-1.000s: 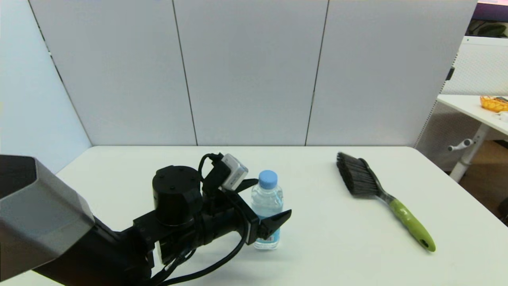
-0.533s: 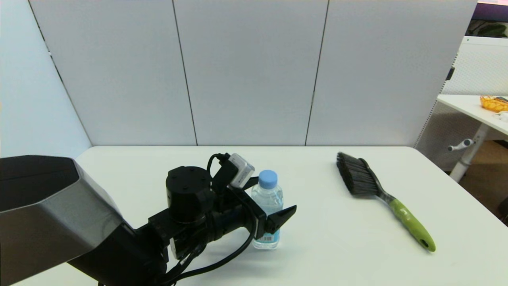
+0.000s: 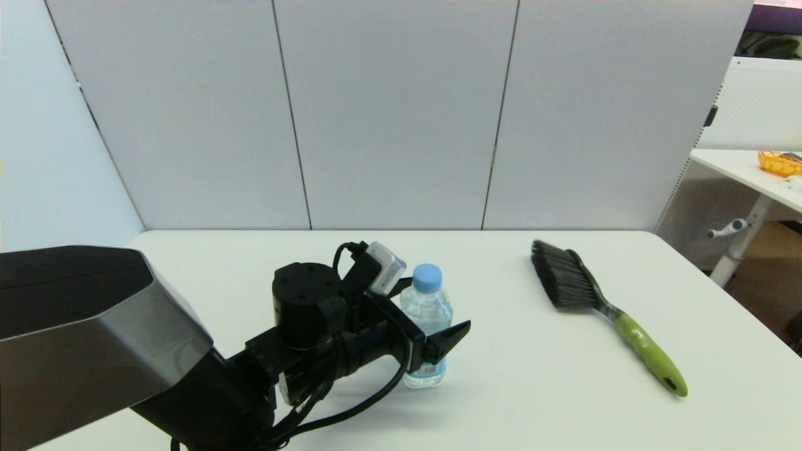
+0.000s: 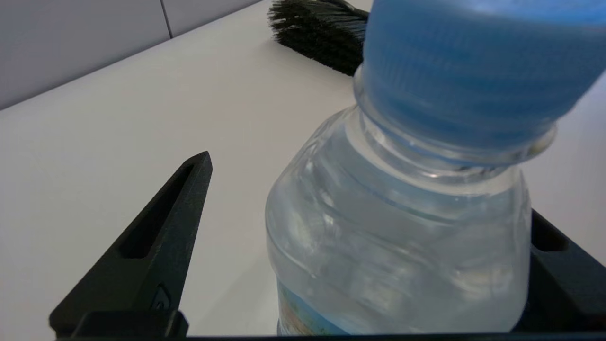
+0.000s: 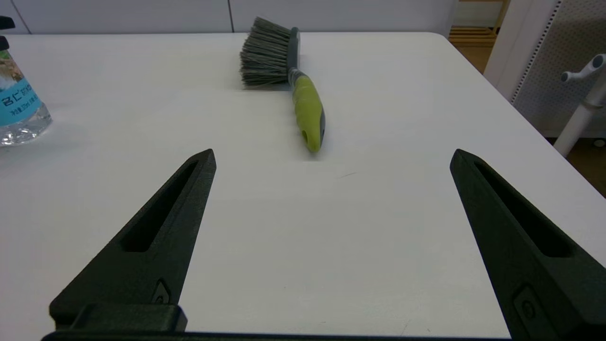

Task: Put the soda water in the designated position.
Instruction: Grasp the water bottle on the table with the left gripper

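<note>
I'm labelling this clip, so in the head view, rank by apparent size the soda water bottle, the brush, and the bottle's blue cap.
1. Brush: longest, lying flat.
2. Soda water bottle: shorter, partly hidden by the left gripper, so this is a little unsure.
3. Blue cap: clearly smallest.

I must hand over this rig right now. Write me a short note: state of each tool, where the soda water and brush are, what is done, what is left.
Left tool: open around the soda water; one finger is clearly apart from the bottle, contact on the other side cannot be judged.
Right tool: open, empty, low over the table, out of the head view.
Soda water: standing slightly tilted near the table's middle.
Brush: lying to the bottle's right, untouched.
Done: the left tool has reached the bottle.
Left: close on it, lift, carry and set it at the designated position, which the views do not mark.
</note>
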You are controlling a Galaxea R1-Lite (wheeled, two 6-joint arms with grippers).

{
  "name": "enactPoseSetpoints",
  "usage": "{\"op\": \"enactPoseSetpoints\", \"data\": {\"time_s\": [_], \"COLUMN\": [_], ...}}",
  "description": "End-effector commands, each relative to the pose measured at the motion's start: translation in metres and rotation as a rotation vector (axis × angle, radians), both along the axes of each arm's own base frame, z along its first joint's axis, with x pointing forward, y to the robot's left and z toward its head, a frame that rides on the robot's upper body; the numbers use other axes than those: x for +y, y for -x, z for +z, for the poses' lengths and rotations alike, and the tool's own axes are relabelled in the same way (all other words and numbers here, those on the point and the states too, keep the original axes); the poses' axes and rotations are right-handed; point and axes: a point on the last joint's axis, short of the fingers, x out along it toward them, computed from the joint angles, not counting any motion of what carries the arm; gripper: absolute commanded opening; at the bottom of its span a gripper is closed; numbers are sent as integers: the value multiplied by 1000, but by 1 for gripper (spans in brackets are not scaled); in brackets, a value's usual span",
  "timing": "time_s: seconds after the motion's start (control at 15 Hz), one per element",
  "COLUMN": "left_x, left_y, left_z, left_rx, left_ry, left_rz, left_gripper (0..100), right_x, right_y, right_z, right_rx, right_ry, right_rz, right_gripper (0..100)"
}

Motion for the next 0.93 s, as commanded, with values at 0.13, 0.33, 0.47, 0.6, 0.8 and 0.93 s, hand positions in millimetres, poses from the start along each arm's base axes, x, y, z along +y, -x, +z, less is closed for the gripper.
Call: {"op": "enactPoseSetpoints", "data": {"time_s": [0.13,0.33,0.47,0.6,0.8,0.93], "left_x": [0,1,1,1,2,3], "left_y": [-1,0,0,1,1,3], "left_z": [2,1,3,4,11,16], "left_rx": [-14,-12,-17,-23,-41,-56], "left_ry": [6,4,9,13,26,36], "left_rz": [38,38,37,38,38,36], "left_gripper": [0,0,0,0,0,0], "right_x": [0,0,0,0,0,0], "right_y": [0,0,0,0,0,0], "right_z": [0,0,0,0,0,0], "right_rx": [2,0,2,0,0,0], "right_ry": [0,0,1,1,0,1], "right_rz": [0,0,0,0,0,0], "right_gripper": [100,100,100,100,100,100]}}
